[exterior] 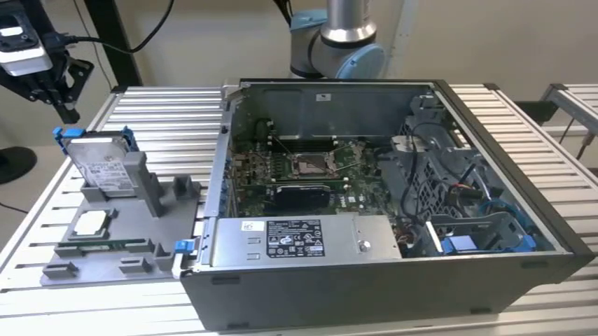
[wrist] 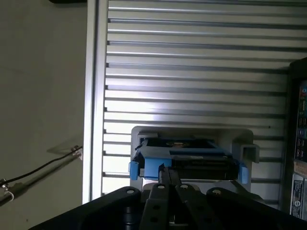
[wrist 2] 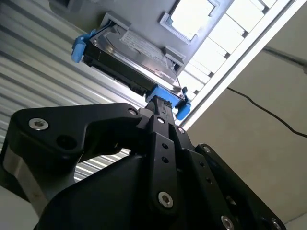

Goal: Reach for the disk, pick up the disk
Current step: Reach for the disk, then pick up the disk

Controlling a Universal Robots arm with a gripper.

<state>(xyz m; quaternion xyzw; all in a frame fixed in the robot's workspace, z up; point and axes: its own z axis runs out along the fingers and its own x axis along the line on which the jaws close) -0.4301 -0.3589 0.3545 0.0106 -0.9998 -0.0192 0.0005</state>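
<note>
While the disk [exterior: 96, 166] stands in its holder [exterior: 154, 187], the clenched, empty fingers [wrist 2: 162, 125] hover above it.

Counter [exterior: 168, 112], exterior view:
- computer case [exterior: 374, 280], centre to right
- arm base [exterior: 341, 42], top centre, behind the case
- fixture tray [exterior: 140, 231], left, just beside the case
- disk [exterior: 98, 164], upright in the tray's rear slot, upper left
- chip [exterior: 91, 224], flat in the tray, below the disk
- gripper [exterior: 58, 101], top-left corner, just above the disk
</note>
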